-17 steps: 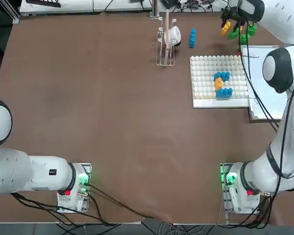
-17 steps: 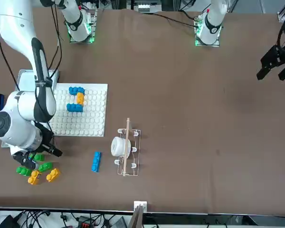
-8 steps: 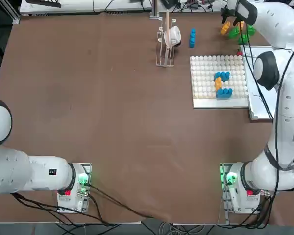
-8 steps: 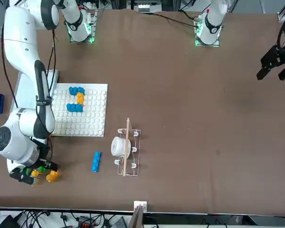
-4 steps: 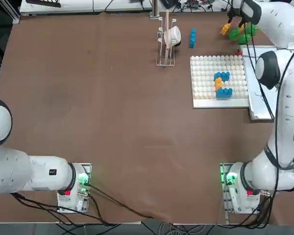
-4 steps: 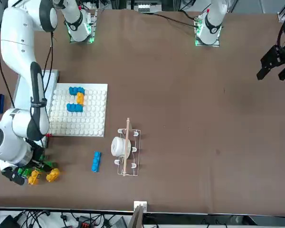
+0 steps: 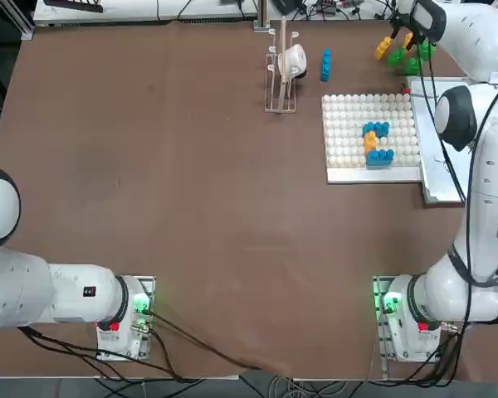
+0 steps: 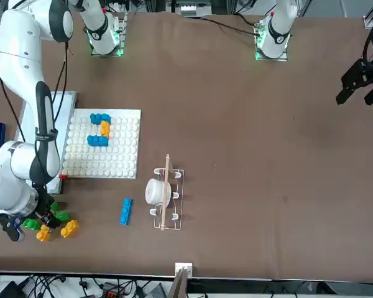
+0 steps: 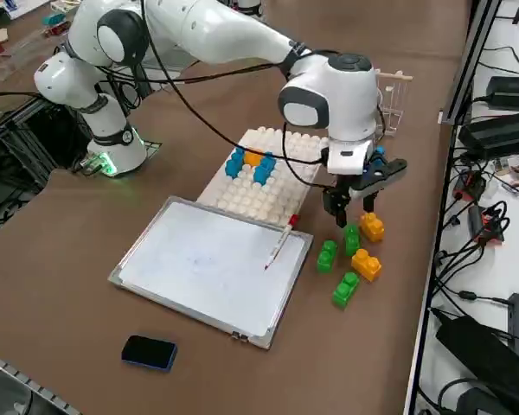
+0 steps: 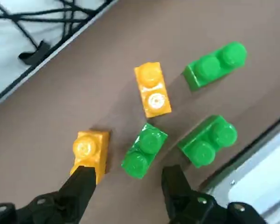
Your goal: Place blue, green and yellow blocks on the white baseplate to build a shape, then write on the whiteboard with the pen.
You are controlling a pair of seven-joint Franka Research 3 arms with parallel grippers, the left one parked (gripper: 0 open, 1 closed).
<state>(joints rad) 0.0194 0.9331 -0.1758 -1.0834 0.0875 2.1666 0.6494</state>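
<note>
Blue, twice, and yellow, once, sit joined in a small shape on the white baseplate [image 7: 373,176] in the top view: two blue bricks [image 7: 379,157] with one yellow brick [image 7: 370,142] between them. A third blue brick [image 7: 326,65] lies loose, beside the wire rack [image 7: 280,98].

From the front view, one white mug [image 8: 155,192] hangs on that rack; a low swing of the arm towards the loose blue brick could clip it and tip the rack.

In the right side view there is one whiteboard [image 9: 199,259], with one pen [image 9: 281,246] lying across its edge, red end outward. A careless pass by the wrist could knock the pen and roll it off. Three green bricks [image 9: 346,288] and two yellow ones lie loose near the board, making three of each colour in all.

By the right wrist view, the right gripper [image 10: 129,173] hangs over this loose group, its fingers spread and grasping nothing. One green brick lies ahead of the gap, a yellow one hard by a finger; a slightly skewed descent could land that finger on the yellow brick or shove it aside.
</note>
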